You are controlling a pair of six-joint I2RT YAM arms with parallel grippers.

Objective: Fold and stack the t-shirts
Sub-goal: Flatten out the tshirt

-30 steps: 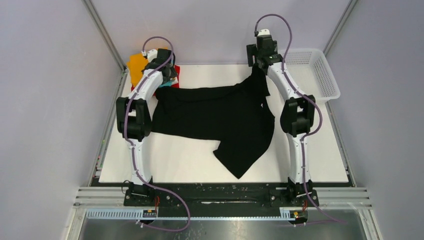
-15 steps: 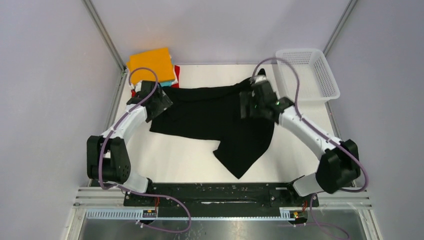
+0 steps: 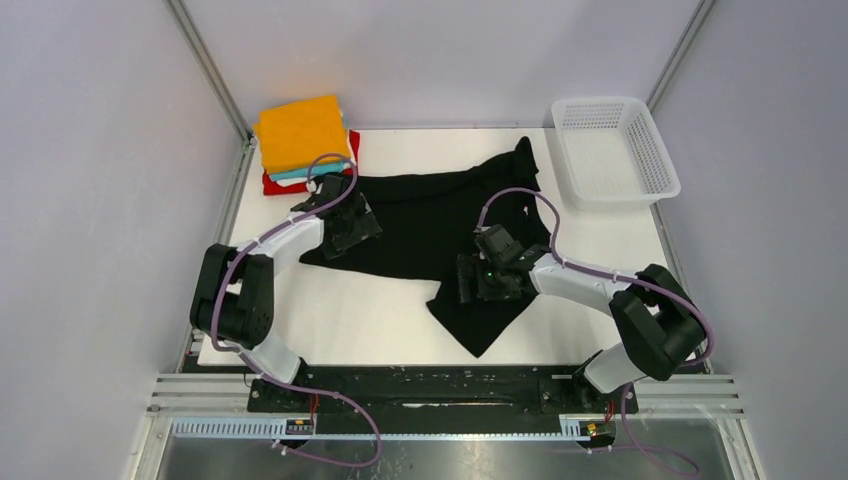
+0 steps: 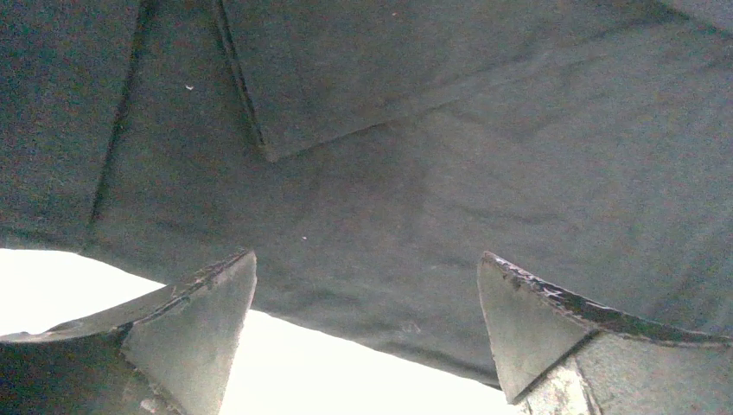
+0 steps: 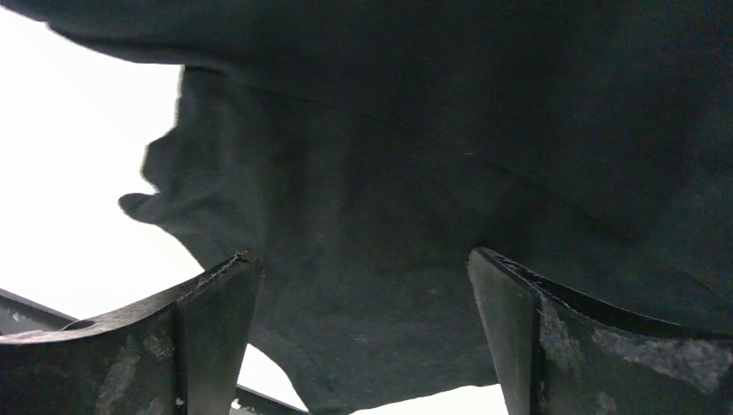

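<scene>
A: How does the black shirt (image 3: 430, 225) look?

B: Plain, dark and unfolded. It is spread unevenly on the white table (image 3: 340, 320), left of the basket (image 3: 665, 165). One pointed corner reaches up just beside the basket's left wall. A second tapering flap runs the other way, down toward the arms' side of the table. The cloth carries long creases, and the left wrist view shows a stitched hem edge lying across another layer.

A: And the folded ones?

B: They are stacked well apart from the basket, at the opposite end of the same far edge. The orange shirt (image 3: 300, 132) is on top. A thin teal shirt (image 3: 305, 172) edge shows under it, and a red shirt (image 3: 275, 185) is lowest. I can make out a thin white layer between the teal and the red.

A: What are the grippers doing?

B: The left gripper (image 4: 367, 268) is over the shirt's edge farthest from the basket. Its jaws are spread wide with nothing between them, and the cloth lies flat beyond the tips. The right gripper (image 5: 363, 259) is nearer the basket's side, over the tapering flap. It is also spread wide and pinches no cloth.

A: Does either one touch the fabric?

B: I cannot tell from these views.
</scene>
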